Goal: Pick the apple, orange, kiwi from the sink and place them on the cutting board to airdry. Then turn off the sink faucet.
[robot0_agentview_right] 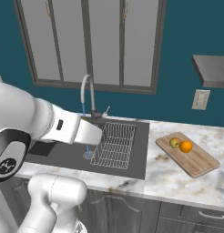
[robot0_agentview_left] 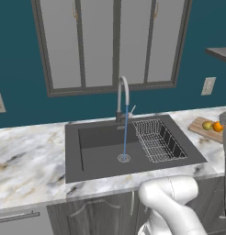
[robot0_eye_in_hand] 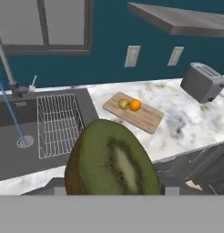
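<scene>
Hand grasping the kiwi (robot0_eye_in_hand: 114,160); apple (robot0_eye_in_hand: 124,103) and orange (robot0_eye_in_hand: 135,105) touching on cutting board (robot0_eye_in_hand: 145,119); faucet (robot0_agentview_left: 122,96) running into sink (robot0_agentview_left: 101,151).

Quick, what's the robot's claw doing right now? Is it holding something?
Claw: closed on the kiwi, holding it up over the counter edge beside the sink.
</scene>
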